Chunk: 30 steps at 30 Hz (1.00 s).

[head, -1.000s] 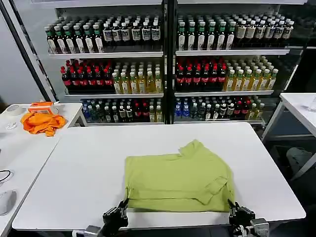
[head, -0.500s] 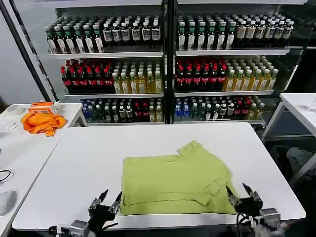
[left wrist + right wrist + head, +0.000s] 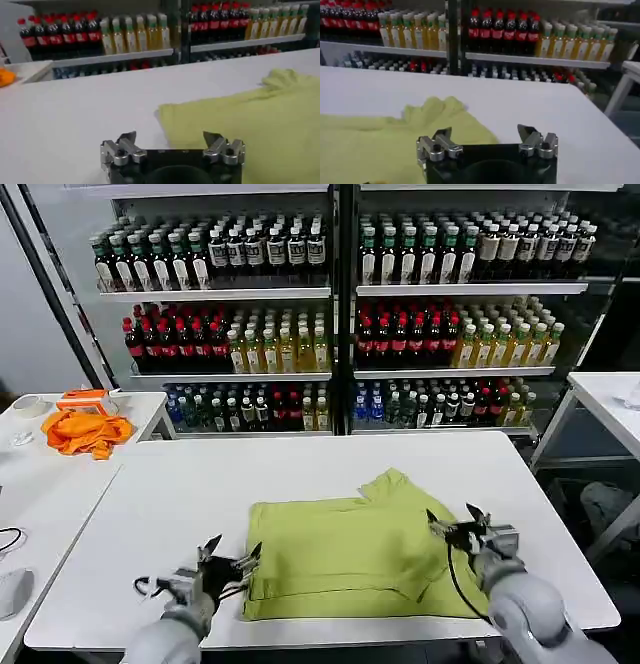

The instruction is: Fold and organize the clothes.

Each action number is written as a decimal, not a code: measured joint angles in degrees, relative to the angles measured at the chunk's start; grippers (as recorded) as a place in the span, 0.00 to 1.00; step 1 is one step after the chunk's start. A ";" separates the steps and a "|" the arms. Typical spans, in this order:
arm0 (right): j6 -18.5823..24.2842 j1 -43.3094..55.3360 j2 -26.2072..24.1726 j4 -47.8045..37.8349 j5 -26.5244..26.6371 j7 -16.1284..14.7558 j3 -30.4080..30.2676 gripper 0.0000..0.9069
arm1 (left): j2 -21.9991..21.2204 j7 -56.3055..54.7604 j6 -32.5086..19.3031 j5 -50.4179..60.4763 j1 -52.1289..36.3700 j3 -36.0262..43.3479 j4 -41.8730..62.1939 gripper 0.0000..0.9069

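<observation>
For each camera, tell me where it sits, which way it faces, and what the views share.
Head: on the robot's head, looking forward and down at the table; left claw and right claw flank the T-shirt.
Left wrist: behind the open left claw, facing the bottle shelves.
Right wrist: behind the open right claw, facing likewise.
Shared: T-shirt, table, shelves.

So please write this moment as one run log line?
left gripper: open, at left edge of lime-green short-sleeved T-shirt | right gripper: open, above shirt's right side | shirt: partly folded on white table
</observation>
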 measured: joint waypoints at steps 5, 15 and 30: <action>-0.48 6.95 2.66 -7.04 1.03 -0.48 -4.52 1.00 | -0.25 -0.59 1.08 -2.63 -7.16 3.15 5.99 1.00; -0.92 15.02 6.92 -17.12 2.56 -2.37 -8.92 0.37 | -1.79 -0.45 1.22 -4.59 -16.83 7.72 15.31 0.02; -0.98 17.21 8.53 -21.21 6.97 -2.48 -10.39 0.00 | -2.21 0.84 0.00 -6.07 -20.21 10.04 19.45 0.02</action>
